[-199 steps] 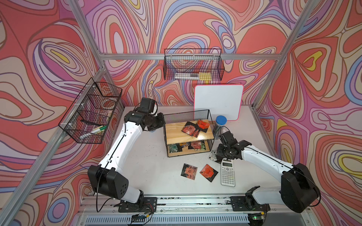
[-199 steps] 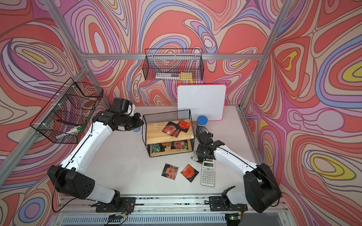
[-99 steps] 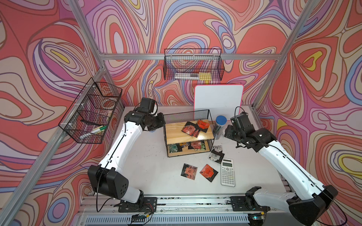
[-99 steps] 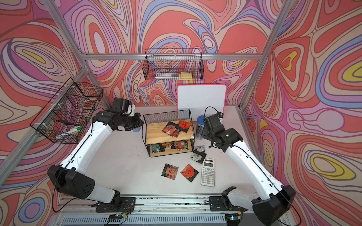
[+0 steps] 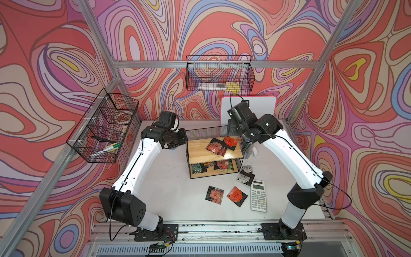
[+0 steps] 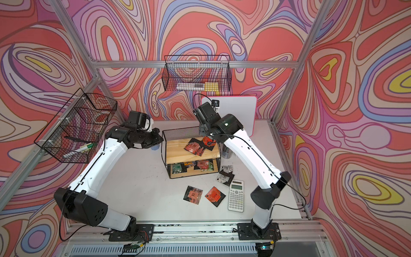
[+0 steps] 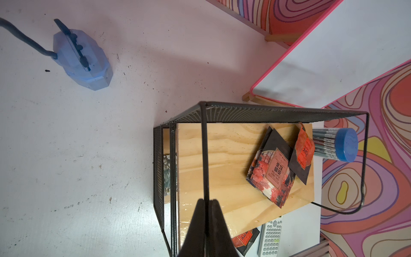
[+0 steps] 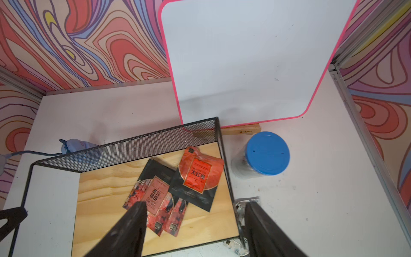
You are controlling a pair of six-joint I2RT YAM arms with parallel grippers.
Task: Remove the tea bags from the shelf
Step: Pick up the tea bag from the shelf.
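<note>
Swirly walls enclose white table bearing shelf.

This is a robotics lab test cell, not a lived-in room. Aluminium framing boxes in a white tabletop, with printed swirl-pattern panels for walls. The left arm and the right arm are bolted to a slotted rail, with their cables trailing. The shelf, calculator, whiteboard and hanging wire basket look like staged props. What seems to be a small circuit board sits below the rail.
</note>
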